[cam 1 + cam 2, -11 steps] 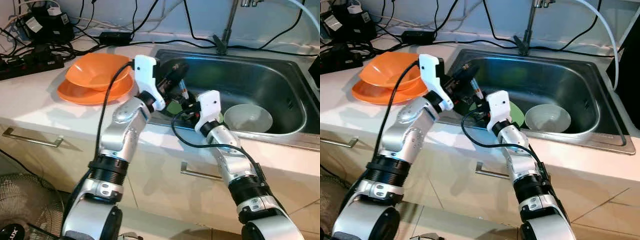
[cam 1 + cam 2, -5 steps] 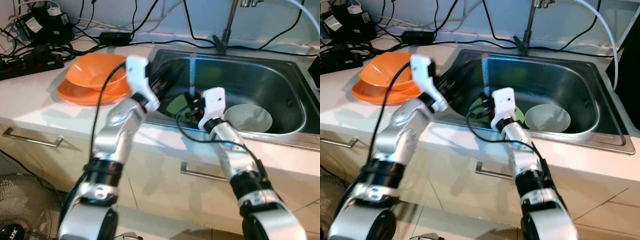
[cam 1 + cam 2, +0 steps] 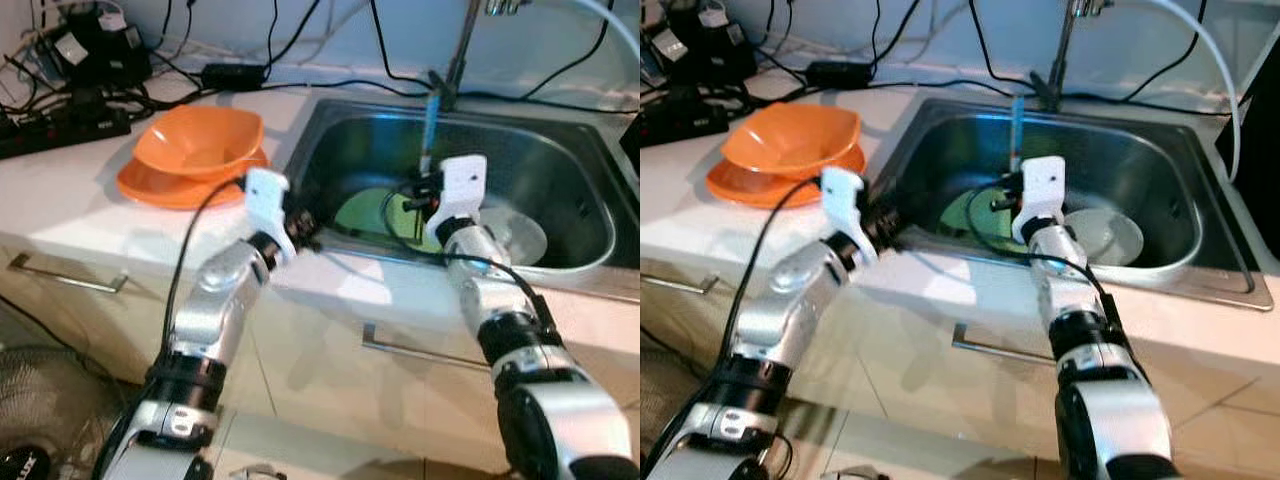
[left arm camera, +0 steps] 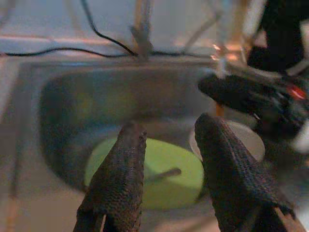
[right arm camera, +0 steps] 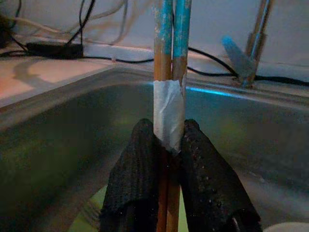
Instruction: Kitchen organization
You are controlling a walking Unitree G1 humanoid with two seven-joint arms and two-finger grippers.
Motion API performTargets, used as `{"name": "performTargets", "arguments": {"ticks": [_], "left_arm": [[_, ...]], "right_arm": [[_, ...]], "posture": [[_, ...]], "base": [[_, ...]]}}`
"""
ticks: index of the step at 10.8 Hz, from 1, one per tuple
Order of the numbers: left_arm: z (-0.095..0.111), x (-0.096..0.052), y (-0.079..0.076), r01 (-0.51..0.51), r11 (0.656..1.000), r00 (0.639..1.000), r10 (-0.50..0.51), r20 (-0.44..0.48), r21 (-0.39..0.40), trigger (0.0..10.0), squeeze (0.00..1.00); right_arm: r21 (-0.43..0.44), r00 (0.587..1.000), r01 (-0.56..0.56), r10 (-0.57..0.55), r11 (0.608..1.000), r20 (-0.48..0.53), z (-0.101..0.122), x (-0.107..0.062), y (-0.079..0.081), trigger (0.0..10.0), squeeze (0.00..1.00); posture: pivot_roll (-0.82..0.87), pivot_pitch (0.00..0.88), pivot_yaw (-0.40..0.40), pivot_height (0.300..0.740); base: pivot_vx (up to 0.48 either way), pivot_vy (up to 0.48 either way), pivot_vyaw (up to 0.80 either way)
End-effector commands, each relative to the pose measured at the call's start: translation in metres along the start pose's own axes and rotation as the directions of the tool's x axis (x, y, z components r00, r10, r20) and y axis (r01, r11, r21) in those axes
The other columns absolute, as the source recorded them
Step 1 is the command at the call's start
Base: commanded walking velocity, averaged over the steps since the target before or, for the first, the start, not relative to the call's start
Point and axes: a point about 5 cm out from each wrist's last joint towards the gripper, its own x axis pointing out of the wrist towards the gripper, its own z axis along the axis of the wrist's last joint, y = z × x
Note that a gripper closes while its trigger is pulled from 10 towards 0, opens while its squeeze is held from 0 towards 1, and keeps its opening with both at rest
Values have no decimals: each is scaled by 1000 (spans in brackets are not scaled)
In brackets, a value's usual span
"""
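A pair of chopsticks (image 5: 169, 87), blue at the top and bound with pale tape, is clamped upright between the fingers of the right gripper (image 5: 169, 159), which is held over the steel sink (image 3: 560, 150) just in front of the tap (image 3: 1065, 50). The left gripper (image 4: 169, 145) is seen at the sink's near left rim with its fingers apart and nothing between them. In the sink a green plate (image 4: 164, 169) lies flat, with a pale bowl (image 3: 1110, 235) just beside it. On the counter (image 3: 70, 200) to the left, an orange bowl (image 3: 198, 140) is stacked on an orange plate (image 3: 150, 188), with black cables (image 3: 60, 105) behind.
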Motion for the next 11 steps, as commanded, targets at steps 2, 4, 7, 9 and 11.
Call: {"name": "performTargets", "arguments": {"ticks": [2, 4, 7, 9, 11], "left_arm": [[-12, -3, -9, 87, 996, 992, -83, -96, 37, 10000, 0], [-14, -4, -10, 96, 995, 989, -90, -118, 40, 10000, 0], [-17, -7, -10, 99, 994, 985, -92, -145, 46, 10000, 0], [-17, -8, -11, 101, 994, 984, -93, -150, 44, 10000, 0], [-19, -8, -12, 103, 994, 983, -96, -159, 42, 10000, 0]], "right_arm": [[15, 998, 56, -56, 998, 6, 8, 7, -7, 10000, 0], [11, 998, 59, -59, 998, -16, 6, 9, -6, 10000, 0], [18, 996, 55, -54, 998, -66, -1, 10, -3, 10000, 816], [20, 995, 52, -50, 998, -83, -5, 9, -2, 10000, 1000], [16, 995, 54, -53, 998, -83, -5, 9, -2, 10000, 1000]], "posture": [[84, 0, 10, 740], [97, 0, 9, 740], [116, 0, 4, 740], [122, 0, 3, 740], [119, 0, 4, 740]], "base": [[0, 0, 0], [0, 0, 0], [0, 0, 0], [0, 0, 0], [0, 0, 0]]}}
